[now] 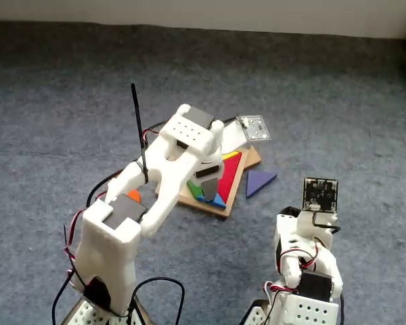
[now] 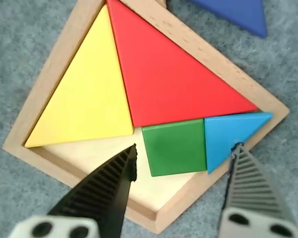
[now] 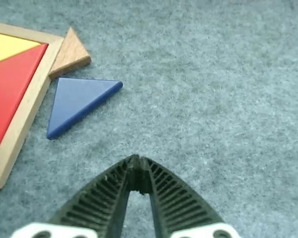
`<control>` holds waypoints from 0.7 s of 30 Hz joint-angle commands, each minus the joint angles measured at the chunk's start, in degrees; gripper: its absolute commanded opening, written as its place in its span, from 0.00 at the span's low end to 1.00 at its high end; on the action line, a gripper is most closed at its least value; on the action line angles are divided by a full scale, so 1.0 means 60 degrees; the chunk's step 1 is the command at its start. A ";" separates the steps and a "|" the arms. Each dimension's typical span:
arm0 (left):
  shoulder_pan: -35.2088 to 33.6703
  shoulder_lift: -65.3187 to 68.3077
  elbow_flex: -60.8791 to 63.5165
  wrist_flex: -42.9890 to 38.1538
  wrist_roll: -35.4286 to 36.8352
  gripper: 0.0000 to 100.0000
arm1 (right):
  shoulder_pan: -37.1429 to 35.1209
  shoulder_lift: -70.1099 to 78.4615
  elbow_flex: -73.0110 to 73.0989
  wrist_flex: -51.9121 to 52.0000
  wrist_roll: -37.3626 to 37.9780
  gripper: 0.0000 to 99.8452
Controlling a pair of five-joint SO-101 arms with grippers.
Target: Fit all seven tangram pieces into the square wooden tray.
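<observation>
The square wooden tray (image 2: 213, 54) holds a yellow triangle (image 2: 89, 94), a large red triangle (image 2: 169, 74), a green square (image 2: 175, 146) and a light blue triangle (image 2: 228, 134). My left gripper (image 2: 185, 148) hangs open just above the tray (image 1: 235, 186), one fingertip over bare tray floor beside the green square, the other at the light blue triangle's edge. A dark blue triangle (image 3: 77, 101) lies on the carpet beside the tray (image 3: 20, 124), and a wood-coloured triangle (image 3: 69, 52) touches the tray's corner. My right gripper (image 3: 138, 159) is shut and holds nothing, well short of the dark blue triangle (image 1: 259, 181).
An orange piece (image 1: 133, 196) lies on the carpet on the other side of the tray, partly hidden under the left arm. Grey carpet covers the whole surface. Open carpet lies around the right gripper.
</observation>
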State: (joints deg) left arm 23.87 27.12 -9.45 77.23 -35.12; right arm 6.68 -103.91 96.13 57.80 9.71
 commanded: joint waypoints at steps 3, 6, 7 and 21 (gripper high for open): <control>-0.0081 -0.0095 -0.0051 -0.0147 0.0278 0.30 | 0.0110 -0.0022 0.1297 -0.0212 -0.0073 0.01; -0.0081 -0.0095 -0.0022 -0.0161 0.0278 0.30 | 0.0110 -0.0022 0.1297 -0.0212 -0.0073 0.01; -0.0081 -0.0095 -0.0022 -0.0176 0.0293 0.30 | 0.0110 -0.0022 0.1297 -0.0212 -0.0073 0.01; -0.0081 -0.0198 0.0462 -0.0952 0.0777 0.30 | 0.0110 -0.0022 0.1297 -0.0212 -0.0073 0.01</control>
State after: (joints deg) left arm 23.78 27.12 -6.11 72.04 -30.99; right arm 6.68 -103.91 96.13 57.80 9.71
